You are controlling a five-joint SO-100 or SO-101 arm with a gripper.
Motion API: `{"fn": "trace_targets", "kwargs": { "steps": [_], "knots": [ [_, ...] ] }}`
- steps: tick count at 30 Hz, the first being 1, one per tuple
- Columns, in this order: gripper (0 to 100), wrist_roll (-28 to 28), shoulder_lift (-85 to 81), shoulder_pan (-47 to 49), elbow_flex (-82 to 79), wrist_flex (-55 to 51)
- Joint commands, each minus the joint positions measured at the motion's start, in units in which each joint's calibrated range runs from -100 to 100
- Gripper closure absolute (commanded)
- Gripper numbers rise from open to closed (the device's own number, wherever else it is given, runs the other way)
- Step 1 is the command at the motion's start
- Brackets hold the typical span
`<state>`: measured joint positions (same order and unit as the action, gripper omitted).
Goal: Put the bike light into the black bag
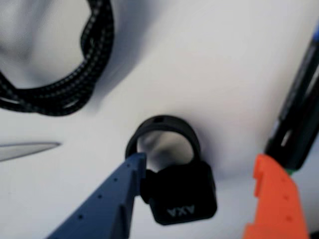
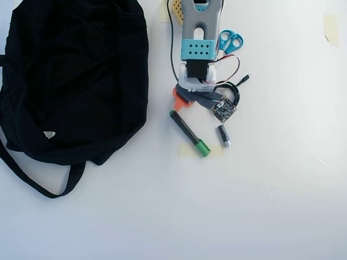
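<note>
The bike light (image 1: 182, 199) is seen as matt black with a rubbery-looking strap ring, and pale lettering is printed on the body. The claw (image 1: 199, 191) looks like printed plastic: one finger matt blue with small dimples, the other bright orange and dimpled too. A woven, speckled sleeve is shown on the black cable (image 1: 75, 94), so fabric braid, not bare rubber. The black bag (image 2: 76, 76) reads as soft, floppy matt cloth. The tabletop (image 2: 260, 206) is smooth, white and only faintly sheeny. The marker (image 2: 188, 133) looks like smooth plastic, black with a green cap.
</note>
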<state>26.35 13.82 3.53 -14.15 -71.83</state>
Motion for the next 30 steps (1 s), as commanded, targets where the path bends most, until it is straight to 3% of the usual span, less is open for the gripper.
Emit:
{"fn": "trace_targets", "kwargs": {
  "steps": [1, 21, 30],
  "knots": [
    [72, -0.2, -0.4, -0.8, 0.0, 0.5],
    [73, -0.1, 5.0, -1.1, 0.9, 5.6],
    [98, -0.1, 4.9, -1.1, 1.1, 5.6]
  ]
}}
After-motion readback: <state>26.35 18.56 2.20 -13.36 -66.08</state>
